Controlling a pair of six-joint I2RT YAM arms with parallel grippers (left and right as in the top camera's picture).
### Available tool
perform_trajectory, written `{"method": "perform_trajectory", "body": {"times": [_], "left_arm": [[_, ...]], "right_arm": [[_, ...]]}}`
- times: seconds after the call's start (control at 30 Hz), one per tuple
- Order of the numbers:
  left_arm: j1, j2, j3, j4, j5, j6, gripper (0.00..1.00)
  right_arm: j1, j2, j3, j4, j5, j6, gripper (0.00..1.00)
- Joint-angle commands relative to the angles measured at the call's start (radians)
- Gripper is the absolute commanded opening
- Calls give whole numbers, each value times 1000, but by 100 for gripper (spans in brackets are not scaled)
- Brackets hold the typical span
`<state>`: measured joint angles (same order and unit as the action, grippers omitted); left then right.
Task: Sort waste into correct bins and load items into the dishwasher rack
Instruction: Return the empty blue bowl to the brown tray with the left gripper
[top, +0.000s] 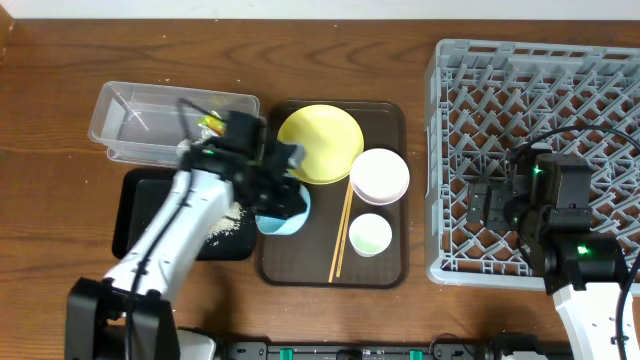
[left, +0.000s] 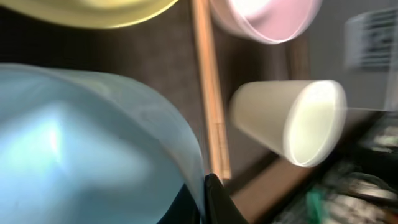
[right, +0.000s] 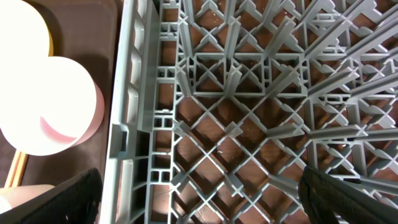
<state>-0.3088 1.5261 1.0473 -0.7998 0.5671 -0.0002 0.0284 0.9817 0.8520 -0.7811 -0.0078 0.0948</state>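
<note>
1. The left gripper (top: 273, 188) is pressed shut on the rim of the light blue bowl (top: 285, 213), and the bowl sits at the left edge of the brown serving tray (top: 392, 272). I judge this a rim pinch for lifting or tipping. The left wrist view shows one dark finger against the bowl wall.
2. Rice scraps (top: 228, 224) lie on the black tray (top: 140, 215), just left of the serving tray. That is probably why the bowl is held on this side.
3. The yellow-green wrapper (top: 211, 124) is in the clear tub (top: 150, 125), off the serving tray's far-left corner.
4. Not yet loaded, on the serving tray: yellow plate (top: 320, 143), pinkish-white bowl (top: 379, 175), cup (top: 370, 234), chopsticks (top: 341, 235).
5. The right gripper (top: 493, 205) is spread wide and empty over the dishwasher rack (top: 600, 90), right of the serving tray. It is likely staged to receive dishes.
</note>
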Motion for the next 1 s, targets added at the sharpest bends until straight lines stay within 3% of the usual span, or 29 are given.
{"method": "perform_trajectory", "body": {"times": [0.0, 0.3, 0.4, 0.47, 0.5, 0.67, 0.97], "left_arm": [[-93, 4, -3, 18, -292, -110, 7], [-236, 57, -3, 77, -352, -159, 7], [-241, 76, -3, 79, -351, -159, 17], [-241, 76, -3, 82, -351, -159, 35], [-240, 76, -3, 84, -351, -159, 39], [-240, 75, -2, 89, -352, -159, 49], [-240, 37, 94, 29, -351, -127, 57]], "right_arm": [[8, -2, 20, 3, -4, 5, 99], [8, -2, 20, 3, -4, 5, 99], [8, -2, 20, 3, -4, 5, 99], [8, -2, 20, 3, -4, 5, 99], [8, -2, 20, 3, -4, 5, 99], [8, -2, 20, 3, -4, 5, 99], [8, -2, 20, 3, -4, 5, 99]]}}
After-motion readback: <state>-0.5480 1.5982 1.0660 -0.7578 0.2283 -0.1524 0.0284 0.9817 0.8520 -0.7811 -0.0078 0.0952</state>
